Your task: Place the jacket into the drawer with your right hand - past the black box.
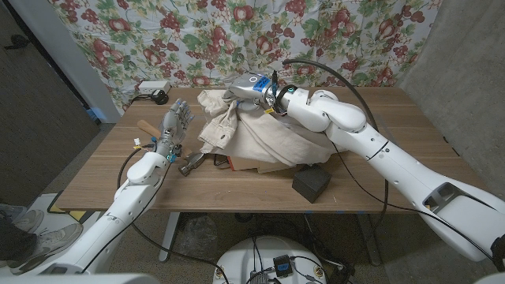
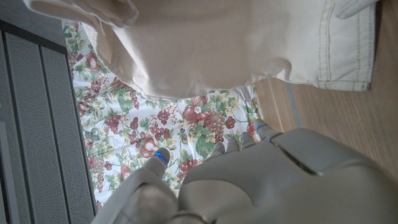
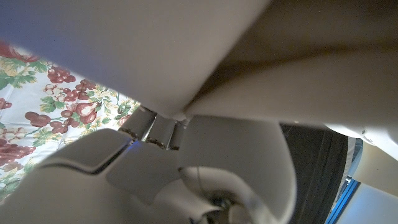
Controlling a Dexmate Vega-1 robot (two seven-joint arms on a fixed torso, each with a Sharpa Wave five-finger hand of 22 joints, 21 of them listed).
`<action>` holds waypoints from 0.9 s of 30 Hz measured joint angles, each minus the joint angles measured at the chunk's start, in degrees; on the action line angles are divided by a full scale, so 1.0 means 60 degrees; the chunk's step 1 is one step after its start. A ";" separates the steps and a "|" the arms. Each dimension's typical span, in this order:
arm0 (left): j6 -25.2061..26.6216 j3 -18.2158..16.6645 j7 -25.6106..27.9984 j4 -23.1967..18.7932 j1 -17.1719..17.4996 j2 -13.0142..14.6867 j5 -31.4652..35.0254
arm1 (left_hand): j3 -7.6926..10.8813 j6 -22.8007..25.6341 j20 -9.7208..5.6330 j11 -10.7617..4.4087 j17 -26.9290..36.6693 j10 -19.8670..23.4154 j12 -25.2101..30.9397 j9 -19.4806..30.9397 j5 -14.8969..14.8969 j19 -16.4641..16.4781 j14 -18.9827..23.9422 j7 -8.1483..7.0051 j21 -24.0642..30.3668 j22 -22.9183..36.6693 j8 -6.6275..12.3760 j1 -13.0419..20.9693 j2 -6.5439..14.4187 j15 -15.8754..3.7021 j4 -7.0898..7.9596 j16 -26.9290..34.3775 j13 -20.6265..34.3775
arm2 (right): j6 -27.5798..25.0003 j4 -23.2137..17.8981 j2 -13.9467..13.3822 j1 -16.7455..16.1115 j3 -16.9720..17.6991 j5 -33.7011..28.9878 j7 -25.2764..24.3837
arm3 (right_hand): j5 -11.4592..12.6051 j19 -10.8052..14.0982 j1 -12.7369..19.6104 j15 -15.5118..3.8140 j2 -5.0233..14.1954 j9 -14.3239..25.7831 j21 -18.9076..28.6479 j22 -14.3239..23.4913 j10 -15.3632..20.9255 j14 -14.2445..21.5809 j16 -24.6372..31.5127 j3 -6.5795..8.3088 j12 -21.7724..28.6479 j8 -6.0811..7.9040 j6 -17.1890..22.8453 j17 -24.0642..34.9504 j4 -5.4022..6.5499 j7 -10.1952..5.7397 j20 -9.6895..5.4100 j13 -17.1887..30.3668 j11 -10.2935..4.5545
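While the cream jacket [image 1: 252,134] lies heaped at the centre of the head view, its upper part is gripped and lifted by the fingers of the right hand [image 1: 251,85] near the top middle. Lower right of it sits the black box [image 1: 311,185] on the wooden bench [image 1: 387,126]. At left, the left hand [image 1: 173,126] stands upright, fingers apart, holding nothing.
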 measured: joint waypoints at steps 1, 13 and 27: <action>0.0000 0.0000 -0.0002 0.0000 -0.0008 -0.0005 0.0000 | 0.0000 0.0000 0.0000 0.0000 0.0000 0.0000 0.0000 0.0000 0.0000 0.0000 0.0000 0.0000 0.0000 0.0000 0.0000 0.0000 0.0000 0.0000 0.0000 0.0000 0.0000 | -0.0020 -0.0028 -0.0010 0.0007 -0.0009 -0.0035 0.0030 | 0.0043 -0.0180 -0.0038 -0.0026 0.0061 -0.0038 -0.0097 -0.0041 -0.0093 -0.0040 -0.0119 -0.0070 -0.0086 0.0000 -0.0118 -0.0132 0.0051 -0.0016 0.0025 -0.0077 -0.0016; -0.0001 0.0070 -0.0022 0.0112 -0.0108 -0.0036 0.0013 | 0.0000 0.0000 0.0000 0.0000 0.0000 0.0000 0.0000 0.0000 0.0000 0.0000 0.0000 0.0000 0.0000 0.0000 0.0000 0.0000 0.0000 0.0000 0.0000 0.0000 0.0000 | -0.0270 -0.0413 -0.0163 0.0027 -0.0121 -0.0450 0.0407 | 0.0489 -0.1146 -0.2361 0.0358 -0.0442 -0.0505 -0.1363 -0.0175 -0.0892 -0.1420 -0.1210 -0.0871 -0.1417 0.0086 -0.0911 -0.2233 0.1046 -0.0331 0.0185 -0.1005 -0.0233; -0.0001 0.0137 -0.0045 0.0199 -0.0205 -0.0081 0.0028 | 0.0000 0.0000 0.0000 0.0000 -0.0001 0.0000 0.0000 0.0000 0.0000 0.0000 0.0000 0.0000 0.0001 0.0000 0.0000 0.0000 0.0000 0.0000 0.0000 0.0000 0.0000 | -0.0570 -0.0790 -0.0266 0.0113 -0.0254 -0.0878 0.1273 | 0.1184 -0.1478 -0.3922 0.0653 -0.1059 -0.0856 -0.2945 -0.0175 -0.2058 -0.3348 -0.1215 -0.1273 -0.2489 0.0000 -0.2418 -0.3334 0.1736 -0.0498 0.1091 -0.1502 -0.0121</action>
